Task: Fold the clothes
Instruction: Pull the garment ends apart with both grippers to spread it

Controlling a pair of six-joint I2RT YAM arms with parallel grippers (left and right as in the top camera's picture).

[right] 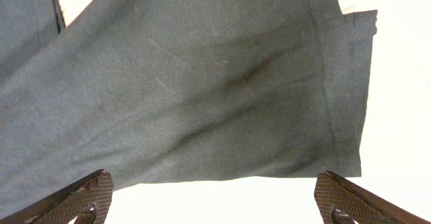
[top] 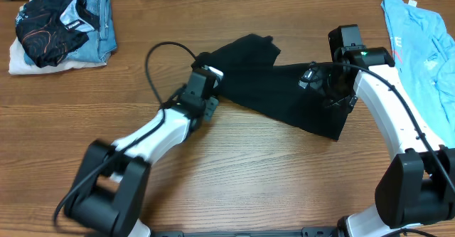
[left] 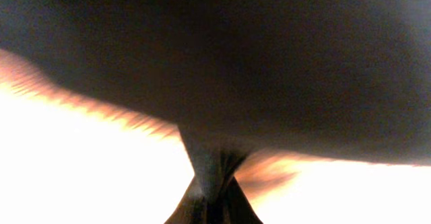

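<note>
From above, the black T-shirt lies crumpled across the middle of the bench, its long axis slanting from the far left down toward the near right; I can't tell which end is the neck. The left fingers sit at its left edge and the right fingers hang over its right part. A light blue T-shirt lies at the far right edge, and a pile of clothes sits in the far left corner. The left wrist view is blurred, but dark cloth fills the top and narrows to a pinched tuck running down into the left fingers, so they are clenched on the black T-shirt. In the right wrist view the fingers stand spread wide, grasping nothing, with the shirt flat beneath and a stitched hem running along its right side. It looks light, soft and limp, sure to sag and bunch when lifted, so I'd take it at a hem or corner like that one, where the doubled cloth gives a firmer bite.
</note>
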